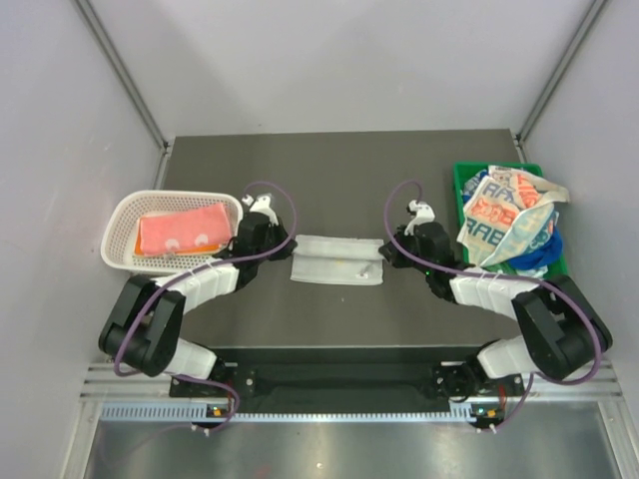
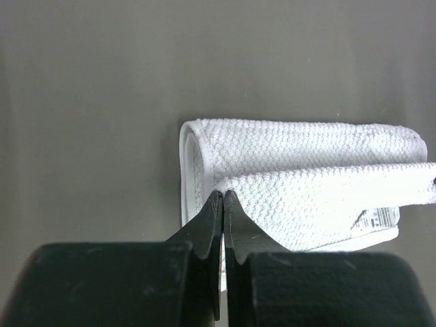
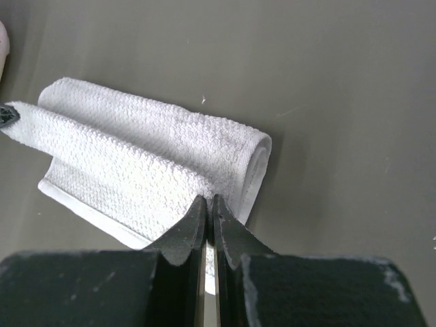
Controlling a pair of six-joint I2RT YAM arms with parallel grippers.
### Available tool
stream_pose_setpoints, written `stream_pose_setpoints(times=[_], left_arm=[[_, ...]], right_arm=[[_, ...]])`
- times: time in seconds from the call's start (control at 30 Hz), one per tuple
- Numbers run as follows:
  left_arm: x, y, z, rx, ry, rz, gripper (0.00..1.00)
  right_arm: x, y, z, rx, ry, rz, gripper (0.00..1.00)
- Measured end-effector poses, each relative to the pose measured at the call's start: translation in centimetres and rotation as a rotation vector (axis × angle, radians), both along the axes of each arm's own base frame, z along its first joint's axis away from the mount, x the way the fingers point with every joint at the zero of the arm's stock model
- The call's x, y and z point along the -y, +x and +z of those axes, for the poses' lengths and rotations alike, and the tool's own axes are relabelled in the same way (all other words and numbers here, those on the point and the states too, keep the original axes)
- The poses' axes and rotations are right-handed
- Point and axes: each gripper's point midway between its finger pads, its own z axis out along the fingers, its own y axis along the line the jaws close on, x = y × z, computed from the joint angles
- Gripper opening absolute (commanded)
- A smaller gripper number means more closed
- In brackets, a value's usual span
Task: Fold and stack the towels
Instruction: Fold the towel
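In my left wrist view, the fingers [image 2: 204, 231] of my left gripper [image 2: 223, 196] cover the white towel's [image 2: 306, 146] near edge at 6 o'clock. Its raised fold runs out of frame at 3 o'clock, and the label [image 2: 375, 218] at 4 o'clock is too small to read. In my right wrist view, my right gripper [image 3: 209, 201] hides the towel's near edge at 6 o'clock. A dark tip [image 3: 7, 114] at 9 o'clock and a pinkish sliver [image 3: 2, 41] at 10 o'clock are cut off. From above, the pink towel [image 1: 183, 231] covers most of the orange towel [image 1: 152, 255] at 9 o'clock, and the lettered towel [image 1: 504, 215] covers most of the blue towel [image 1: 539, 257] at 3 o'clock.
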Motion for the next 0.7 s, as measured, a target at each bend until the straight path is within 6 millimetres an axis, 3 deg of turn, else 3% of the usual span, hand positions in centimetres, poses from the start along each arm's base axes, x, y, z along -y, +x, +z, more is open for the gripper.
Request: stream_pose_setpoints(times=[0.53,0.6,0.7], left_arm=[[-0.3,-2.3,-1.8,-0.062,-0.006,-0.018,0.0],[-0.3,-2.6,-2.1,-0.07,-0.006,-0.022,0.05],[-0.3,-2.8,-2.3,-0.079,-0.008,-0.023,0.16]], right_arm=[[-0.2,-2.7,-1.5,-0.037,0.012,0.011,0.0],[-0.3,-2.8,-1.6,-0.039,0.013,0.012,0.02],[-0.3,-3.0,-1.8,-0.044,0.013,0.012,0.15]])
